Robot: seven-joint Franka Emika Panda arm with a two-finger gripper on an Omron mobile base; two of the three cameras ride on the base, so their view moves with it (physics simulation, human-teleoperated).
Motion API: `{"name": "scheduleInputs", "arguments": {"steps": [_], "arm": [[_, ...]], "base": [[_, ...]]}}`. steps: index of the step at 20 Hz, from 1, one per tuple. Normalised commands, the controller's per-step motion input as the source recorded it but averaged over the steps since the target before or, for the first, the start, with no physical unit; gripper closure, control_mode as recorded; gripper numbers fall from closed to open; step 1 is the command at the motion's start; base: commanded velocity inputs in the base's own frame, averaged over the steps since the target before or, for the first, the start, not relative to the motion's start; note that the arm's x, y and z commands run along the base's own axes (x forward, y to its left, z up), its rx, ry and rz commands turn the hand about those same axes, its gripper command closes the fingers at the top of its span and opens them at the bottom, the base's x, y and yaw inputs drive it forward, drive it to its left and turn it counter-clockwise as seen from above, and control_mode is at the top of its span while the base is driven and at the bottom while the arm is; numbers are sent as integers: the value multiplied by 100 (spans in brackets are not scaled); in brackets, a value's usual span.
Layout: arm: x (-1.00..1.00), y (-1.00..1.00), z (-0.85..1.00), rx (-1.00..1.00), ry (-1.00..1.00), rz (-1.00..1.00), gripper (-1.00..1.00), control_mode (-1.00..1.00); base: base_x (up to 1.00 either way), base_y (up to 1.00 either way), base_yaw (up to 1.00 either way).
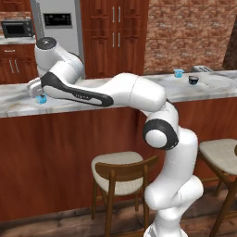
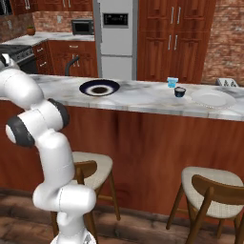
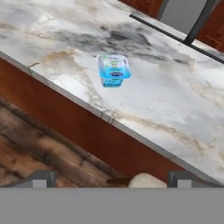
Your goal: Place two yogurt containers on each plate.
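Light-blue yogurt container (image 3: 114,70) stands upright on the marble counter (image 3: 175,105) near its front edge, ahead of the gripper (image 3: 110,178) with jaws spread and empty, so an off-centre descent could knock it off.

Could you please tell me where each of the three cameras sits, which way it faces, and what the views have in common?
Left base view: behind the arm's left, facing the marble counter; the white arm crosses it toward a tiny light-blue yogurt cup.
Right base view: behind the arm's right, facing the counter with the dark navy plate, small black round cup and pale grey-white plate; the arm rises lower left.
Hand view: on the hand, looking down at a yogurt cup; open fingers at the bottom.
Shared: both base views show the far yogurt cup beside the black cup.
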Motion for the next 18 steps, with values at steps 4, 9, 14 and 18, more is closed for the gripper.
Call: {"name": "scheduleInputs", "arguments": {"steps": [4, 9, 14, 18], "arm": [[45, 0, -30, 3, 0, -4, -100, -100], [25, 0, -27, 1, 0, -3, -100, -100], [36, 0, -35, 3, 0, -3, -100, -100], [44, 0, -32, 9, 0, -2, -100, -100]], "base": [[0, 0, 0], [0, 0, 0], [0, 0, 0], [0, 0, 0]]}}
